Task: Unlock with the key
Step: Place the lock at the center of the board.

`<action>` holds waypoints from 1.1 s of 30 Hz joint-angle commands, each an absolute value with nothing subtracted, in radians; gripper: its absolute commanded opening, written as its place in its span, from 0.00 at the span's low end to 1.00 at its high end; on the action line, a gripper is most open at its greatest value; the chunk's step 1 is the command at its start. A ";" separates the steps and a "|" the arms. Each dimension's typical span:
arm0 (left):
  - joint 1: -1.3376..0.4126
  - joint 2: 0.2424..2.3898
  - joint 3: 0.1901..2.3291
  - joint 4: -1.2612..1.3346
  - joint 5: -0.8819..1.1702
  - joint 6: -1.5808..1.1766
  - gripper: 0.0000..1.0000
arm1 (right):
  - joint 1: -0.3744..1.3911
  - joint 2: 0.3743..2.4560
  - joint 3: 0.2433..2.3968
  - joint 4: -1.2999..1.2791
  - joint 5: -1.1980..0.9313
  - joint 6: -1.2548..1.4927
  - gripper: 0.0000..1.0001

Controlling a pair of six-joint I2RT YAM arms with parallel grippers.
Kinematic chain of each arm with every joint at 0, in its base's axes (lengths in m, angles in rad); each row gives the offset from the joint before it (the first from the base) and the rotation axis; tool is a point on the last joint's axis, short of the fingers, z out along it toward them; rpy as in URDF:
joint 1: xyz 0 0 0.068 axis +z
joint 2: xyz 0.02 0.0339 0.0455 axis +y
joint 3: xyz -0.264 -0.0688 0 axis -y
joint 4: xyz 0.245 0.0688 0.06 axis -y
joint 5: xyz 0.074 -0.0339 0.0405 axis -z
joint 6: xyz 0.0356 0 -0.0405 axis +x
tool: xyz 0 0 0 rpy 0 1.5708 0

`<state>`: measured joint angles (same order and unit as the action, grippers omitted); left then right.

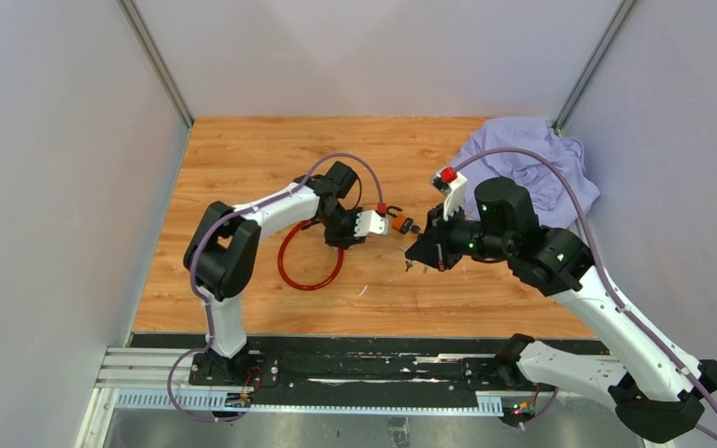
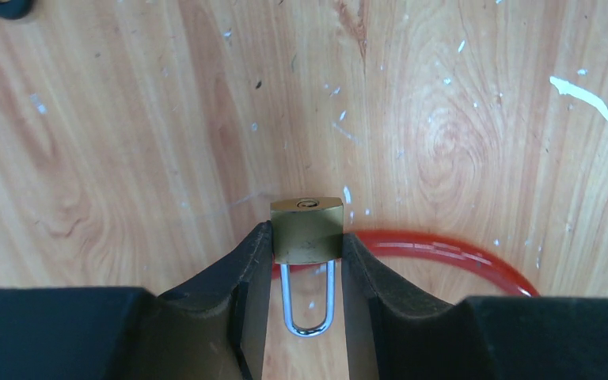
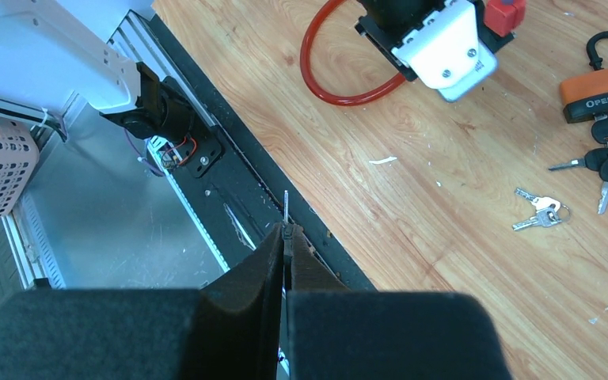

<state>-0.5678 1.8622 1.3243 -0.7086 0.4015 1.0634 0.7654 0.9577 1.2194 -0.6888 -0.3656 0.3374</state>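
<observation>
A small brass padlock (image 2: pixel 307 229) is pinched by its body between the fingers of my left gripper (image 2: pixel 306 237). Its keyhole end is in view of the camera, and its steel shackle (image 2: pixel 309 297) is closed and points back between the fingers. The left gripper (image 1: pixel 345 231) hovers over the wooden table (image 1: pixel 243 159), near the middle. My right gripper (image 3: pixel 286 231) is shut on a key (image 3: pixel 286 207), whose thin blade sticks out past the fingertips. In the top view the right gripper (image 1: pixel 415 256) sits just right of the left one and is apart from it.
An orange padlock (image 3: pixel 596 96) with black-headed keys (image 3: pixel 606 162) lies on the table, with a small silver key bunch (image 3: pixel 542 210) beside it. A red cable loop (image 1: pixel 310 257) lies under the left arm. A purple cloth (image 1: pixel 532 168) fills the back right corner.
</observation>
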 commanded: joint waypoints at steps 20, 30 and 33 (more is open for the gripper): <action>-0.592 1.937 1.443 -0.795 0.300 1.045 0.79 | 0.779 0.937 1.234 -0.731 -0.363 0.333 0.01; -0.589 1.845 1.513 -0.894 0.165 1.192 0.98 | 0.776 0.926 1.233 -0.745 -0.350 0.326 0.00; -0.558 1.744 1.479 -0.821 0.094 1.235 0.98 | 0.773 0.913 1.225 -0.747 -0.346 0.325 0.01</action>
<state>-0.5873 1.8900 1.5002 -0.8581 0.2119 1.1404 0.7654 0.9398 1.2194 -0.7315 -0.3641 0.3393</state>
